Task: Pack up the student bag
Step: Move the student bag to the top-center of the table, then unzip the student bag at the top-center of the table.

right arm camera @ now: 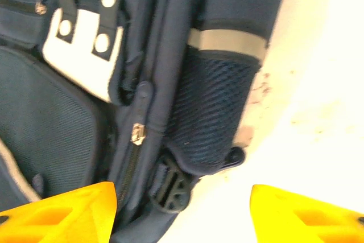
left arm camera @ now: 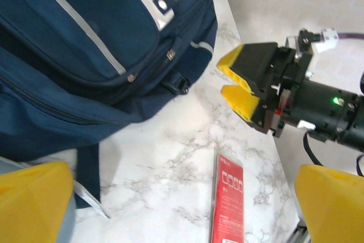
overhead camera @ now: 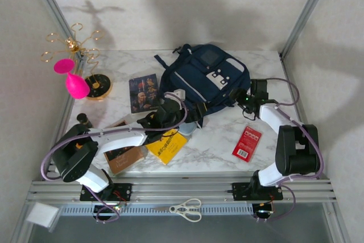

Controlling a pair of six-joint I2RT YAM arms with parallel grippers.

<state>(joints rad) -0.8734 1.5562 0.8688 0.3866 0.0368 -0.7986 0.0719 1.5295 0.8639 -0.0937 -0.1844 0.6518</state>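
Right gripper [right arm camera: 182,211]: parted, empty, just beside bag [right arm camera: 142,83], facing mesh pocket [right arm camera: 210,112] and buckle [right arm camera: 170,189]. Left gripper [left arm camera: 182,203]: wide, empty, at bag's near edge. Bag flat on counter [overhead camera: 216,136]. Likely soft, floppy, light; panels slick, so best pinched at strap [left arm camera: 88,169], zipper pull [right arm camera: 136,134] or pocket rim.

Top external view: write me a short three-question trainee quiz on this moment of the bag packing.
1. True or false: the red packet is inside the student bag.
2. What lies off the marble tabletop, on the near side? A scissors B yellow book C red packet
3. Fill in: the right arm's jaws stand ___, holding nothing.
Key: 1 false; 2 A; 3 open.
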